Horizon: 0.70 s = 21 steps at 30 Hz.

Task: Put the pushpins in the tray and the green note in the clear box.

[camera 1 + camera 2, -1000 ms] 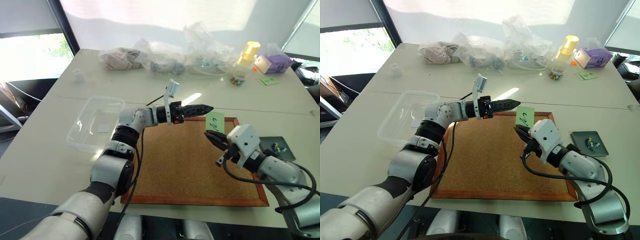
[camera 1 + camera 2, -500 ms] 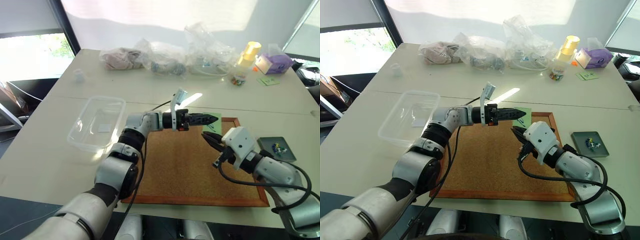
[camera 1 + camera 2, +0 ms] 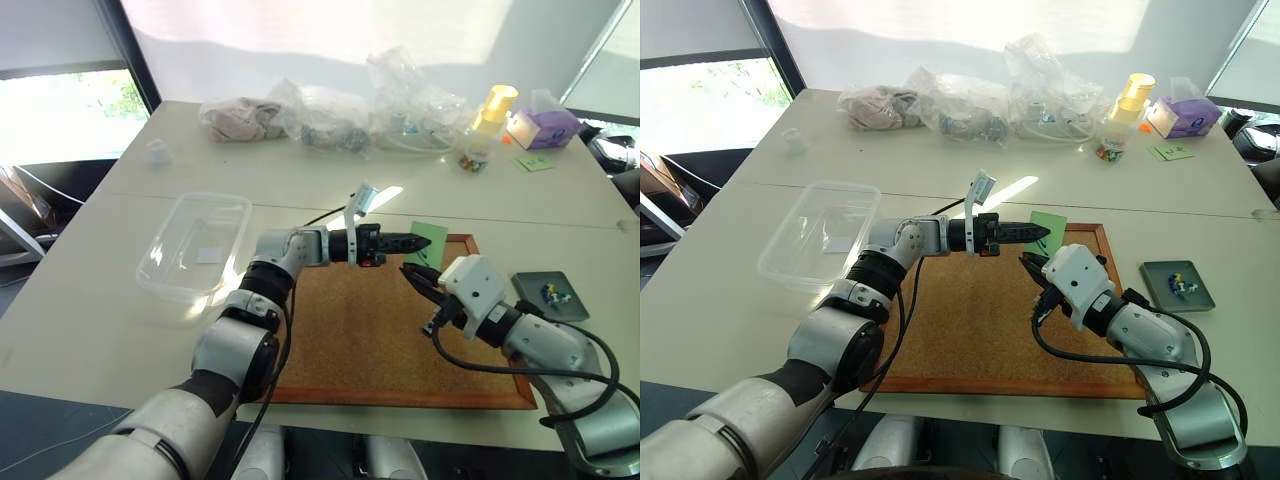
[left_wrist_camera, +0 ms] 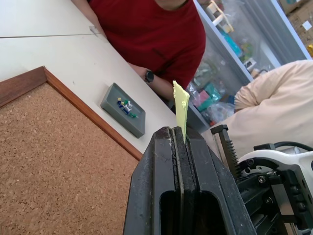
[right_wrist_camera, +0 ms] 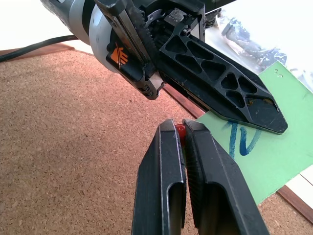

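Left pincer (image 3: 412, 241) clamped on green note (image 3: 432, 236) edge; right pincer (image 5: 182, 133) pinching red pushpin (image 5: 180, 129). Note thin, limp, tear-prone; best gripped by edge.

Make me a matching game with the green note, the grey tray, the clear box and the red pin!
Things:
1. green note
2. tray
3. clear box
4. red pushpin

Places:
A. beside the cork board, empty
B. pinched in the right tool
C. holding small pushpins
D. pinched in the left tool

Pairs: 1-D, 2-C, 3-A, 4-B
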Available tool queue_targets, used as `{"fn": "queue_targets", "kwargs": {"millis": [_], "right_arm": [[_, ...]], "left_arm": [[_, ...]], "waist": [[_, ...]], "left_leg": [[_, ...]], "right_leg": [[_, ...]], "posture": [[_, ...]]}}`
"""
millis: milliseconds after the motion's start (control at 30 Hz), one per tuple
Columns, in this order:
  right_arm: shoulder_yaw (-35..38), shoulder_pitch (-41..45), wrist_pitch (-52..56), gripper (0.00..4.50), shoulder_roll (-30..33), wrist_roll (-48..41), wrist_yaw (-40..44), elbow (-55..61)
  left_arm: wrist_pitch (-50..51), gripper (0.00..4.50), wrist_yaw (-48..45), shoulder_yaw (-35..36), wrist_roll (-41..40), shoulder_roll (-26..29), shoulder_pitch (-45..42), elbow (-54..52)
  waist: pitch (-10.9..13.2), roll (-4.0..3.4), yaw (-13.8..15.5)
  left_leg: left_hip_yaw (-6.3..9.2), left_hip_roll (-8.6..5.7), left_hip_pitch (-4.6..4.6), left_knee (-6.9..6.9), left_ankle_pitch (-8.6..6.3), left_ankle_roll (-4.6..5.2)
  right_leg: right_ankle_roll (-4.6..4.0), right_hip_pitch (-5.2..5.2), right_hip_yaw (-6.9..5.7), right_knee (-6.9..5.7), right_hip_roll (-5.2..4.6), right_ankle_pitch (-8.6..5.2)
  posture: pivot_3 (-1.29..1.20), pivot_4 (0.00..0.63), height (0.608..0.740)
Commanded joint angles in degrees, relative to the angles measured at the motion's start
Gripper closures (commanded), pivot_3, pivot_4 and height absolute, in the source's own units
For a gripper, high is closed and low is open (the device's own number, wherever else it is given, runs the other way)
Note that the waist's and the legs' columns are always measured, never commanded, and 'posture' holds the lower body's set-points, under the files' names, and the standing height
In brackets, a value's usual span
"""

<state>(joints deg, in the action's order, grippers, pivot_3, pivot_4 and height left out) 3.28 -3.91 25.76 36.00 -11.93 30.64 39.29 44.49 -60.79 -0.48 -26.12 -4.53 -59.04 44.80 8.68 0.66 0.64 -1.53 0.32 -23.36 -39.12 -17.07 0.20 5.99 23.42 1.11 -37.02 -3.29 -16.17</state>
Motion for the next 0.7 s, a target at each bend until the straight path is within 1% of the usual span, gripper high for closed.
{"fn": "queue_targets", "kwargs": {"millis": [33, 300, 400, 433, 500, 533, 633, 700], "right_arm": [[0.4, 0.8, -1.3, 4.5, -0.3, 0.2, -0.2, 2.5], [1.9, 0.7, -0.3, 4.5, -1.9, 0.7, -3.0, 5.7], [2.9, 0.5, 0.3, 4.5, -2.9, 0.2, -4.7, 6.8], [4.0, 0.5, 1.0, 4.5, -4.1, -0.6, -5.9, 7.3], [10.0, 1.2, 3.1, 4.5, -8.2, -4.7, -9.6, 7.9], [11.9, 1.3, 3.8, 4.5, -9.3, -5.8, -10.6, 8.2], [17.2, 0.9, 6.2, 4.5, -13.6, -11.2, -13.5, 8.7], [21.1, 0.5, 6.7, 4.5, -15.9, -13.3, -15.8, 7.2]], "left_arm": [[-1.0, 4.49, 0.1, -0.3, 0.2, -0.2, -0.2, -1.9], [-6.9, 4.49, 2.0, -2.5, 4.7, -0.3, 1.1, -0.8], [-7.0, 4.49, 2.5, -1.9, 4.6, -0.5, 1.1, -0.1], [-7.1, 4.49, 2.6, -1.8, 4.5, -0.6, 1.0, 0.0], [-8.1, 4.49, 2.9, -2.0, 5.0, -0.5, 1.1, 0.0], [-8.4, 4.49, 3.0, -2.1, 5.2, -0.4, 1.1, 0.0], [-6.7, 4.49, 3.8, -0.1, 3.3, -0.8, 1.1, -0.3], [-5.1, 4.49, 4.7, 1.6, 1.6, -1.1, 1.1, -1.5]], "waist": [[0.0, 0.0, 0.0], [0.0, 0.0, 0.0], [0.0, 0.0, 0.1], [0.0, 0.0, 0.0], [0.0, 0.0, 0.1], [0.0, 0.0, 0.1], [0.0, -0.01, 0.1], [0.0, -0.02, 0.1]], "left_leg": [[0.0, 0.0, 0.0, 0.0, 0.0, 0.0], [0.0, 0.0, 0.0, -0.01, 0.0, 0.0], [0.0, 0.0, 0.0, -0.01, 0.0, 0.0], [0.0, 0.0, 0.0, -0.01, 0.0, 0.0], [0.0, 0.0, 0.0, -0.01, 0.0, 0.0], [0.0, 0.0, 0.0, -0.01, 0.0, 0.0], [-0.01, 0.0, 0.0, -0.02, 0.0, 0.0], [0.0, 0.01, 0.0, -0.02, 0.0, 0.0]], "right_leg": [[0.0, 0.0, 0.0, -0.01, 0.0, 0.0], [0.0, 0.0, 0.01, -0.03, 0.0, 0.0], [0.0, 0.0, 0.01, -0.03, -0.01, 0.0], [0.0, 0.01, 0.01, -0.03, 0.0, 0.0], [0.0, 0.01, 0.01, -0.04, 0.0, 0.0], [0.0, 0.01, 0.01, -0.05, 0.0, 0.0], [0.0, 0.0, 0.03, -0.06, -0.02, 0.0], [0.0, 0.01, 0.03, -0.08, -0.02, 0.0]], "posture": [[0.0, 0.15, 0.74], [0.0, 0.15, 0.74], [0.0, 0.15, 0.74], [0.0, 0.15, 0.74], [0.0, 0.15, 0.74], [0.0, 0.15, 0.74], [0.0, 0.15, 0.74], [0.0, 0.15, 0.74]]}}
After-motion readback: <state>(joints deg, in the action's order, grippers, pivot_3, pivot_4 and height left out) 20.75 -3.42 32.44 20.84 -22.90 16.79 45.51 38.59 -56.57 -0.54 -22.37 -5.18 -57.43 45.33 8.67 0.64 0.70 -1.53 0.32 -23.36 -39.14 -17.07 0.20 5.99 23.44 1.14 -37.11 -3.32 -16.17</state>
